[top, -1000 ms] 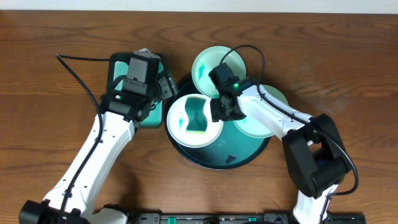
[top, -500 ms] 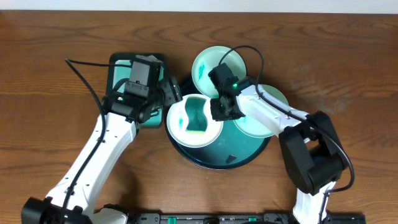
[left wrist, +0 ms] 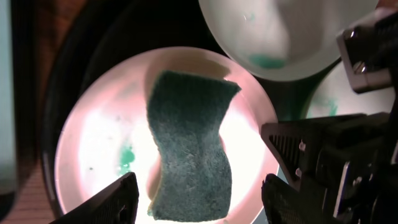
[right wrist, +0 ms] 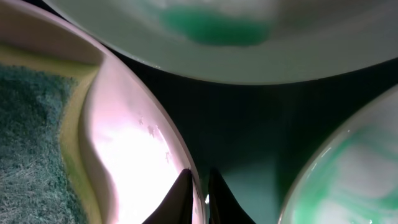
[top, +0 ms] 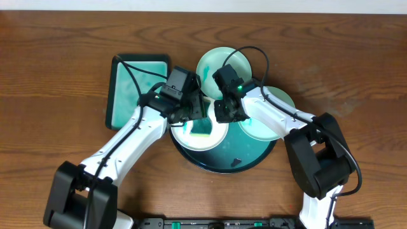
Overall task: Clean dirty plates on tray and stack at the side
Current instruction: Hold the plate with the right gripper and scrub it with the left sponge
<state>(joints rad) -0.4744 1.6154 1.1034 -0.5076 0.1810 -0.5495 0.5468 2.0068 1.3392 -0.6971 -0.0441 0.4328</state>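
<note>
A brown wood-grain tabletop (top: pixel 57 38) fills the overhead view, bare at its far left and far right. The tray (top: pixel 245 156) sits at the centre, with a rectangular green dish (top: pixel 130 89) just beside it on the left. Three plates crowd the tray. The front plate (top: pixel 216 138) lies inside on its left half. The back plate (top: pixel 213 63) overlaps its rear rim and the right plate (top: pixel 273 124) overlaps its right rim. Only the near-right part of the tray floor shows bare.

From above, both arms hide the top of the front plate, and the wrist views fill that in. The left wrist camera shows a dark green sponge (left wrist: pixel 189 149) lying bent across the front plate, with teal smears around it. The left fingers (top: pixel 197 111) are spread wide to either side of the sponge and grip nothing. The right wrist camera shows the right fingers (top: pixel 224 116) pinched nearly together over the front plate's right rim—one inside, one outside—holding that edge. Whether the plate is raised off the tray cannot be told.

The three plate rims nearly meet where the right fingers work, leaving only a narrow dark gap of tray floor. Open room lies on the tabletop right of the right plate and left of the green dish.
</note>
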